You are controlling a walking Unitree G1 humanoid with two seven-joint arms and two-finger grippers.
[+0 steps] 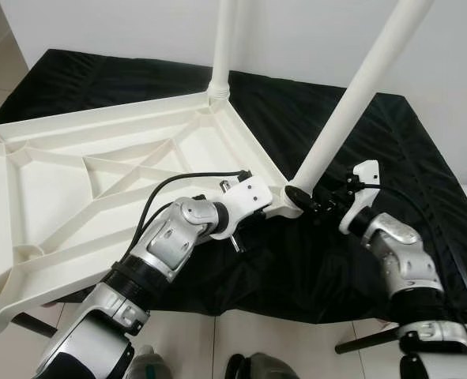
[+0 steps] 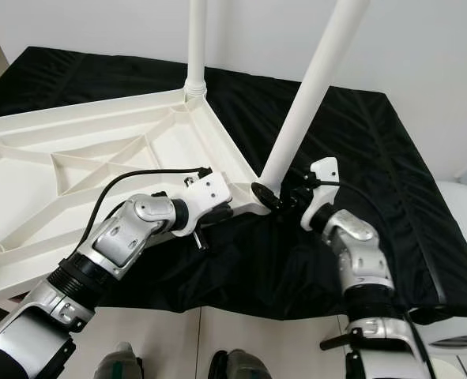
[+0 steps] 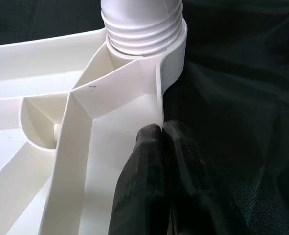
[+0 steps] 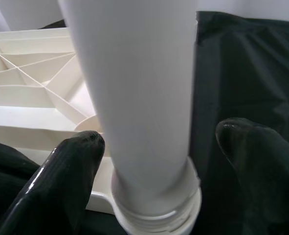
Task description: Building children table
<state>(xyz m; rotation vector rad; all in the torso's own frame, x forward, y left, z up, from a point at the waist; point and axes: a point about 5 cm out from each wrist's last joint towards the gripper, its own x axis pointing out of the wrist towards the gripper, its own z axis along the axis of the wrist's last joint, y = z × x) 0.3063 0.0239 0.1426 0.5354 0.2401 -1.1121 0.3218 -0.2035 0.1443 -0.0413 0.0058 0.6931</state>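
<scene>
1. The tabletop (image 1: 99, 181) lies upside down on the black-draped counter (image 1: 391, 158), sockets facing up.
2. The left tool (image 3: 159, 147), fingers together, pins its rim.
3. The right tool (image 4: 159, 147), fingers apart, straddles the tilted leg (image 1: 359, 95) at its corner socket, probably to turn it in.

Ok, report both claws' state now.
Left claw: shut on the tabletop rim.
Right claw: open, fingers either side of the table leg.

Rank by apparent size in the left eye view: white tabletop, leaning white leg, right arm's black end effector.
1. White tabletop, largest.
2. Leaning white leg.
3. Right end effector, at that leg's base, smallest.
</scene>
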